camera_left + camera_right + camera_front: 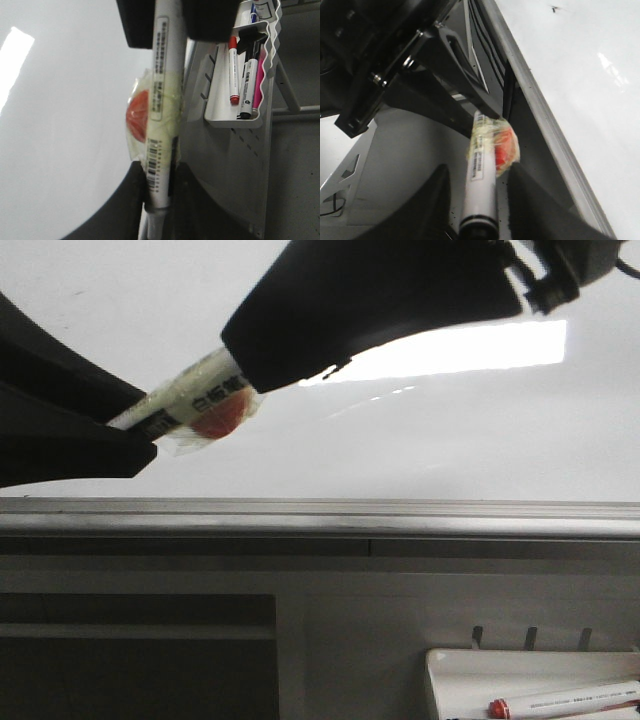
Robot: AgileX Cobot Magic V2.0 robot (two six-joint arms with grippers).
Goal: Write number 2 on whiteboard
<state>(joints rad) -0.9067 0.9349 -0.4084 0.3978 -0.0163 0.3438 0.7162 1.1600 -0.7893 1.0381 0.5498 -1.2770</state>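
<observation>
A white marker point(190, 390) with a barcode label has a red round piece point(215, 420) taped to its side. It hangs in front of the glossy whiteboard point(400, 440). My left gripper point(160, 200) is shut on one end of the marker point(162, 100). My right gripper point(480, 200) is open, its fingers on either side of the marker's black-ringed other end point(481, 185), with gaps showing. From the front, the right gripper point(245, 360) reaches in from the upper right and the left gripper point(135, 425) from the left. The number 2 is out of view.
A grey metal rail point(320, 520) runs along the board's lower edge. Below it at the right hangs a small white tray point(450, 670) with a red-capped marker point(560, 702). In the left wrist view this tray point(220, 117) holds several markers.
</observation>
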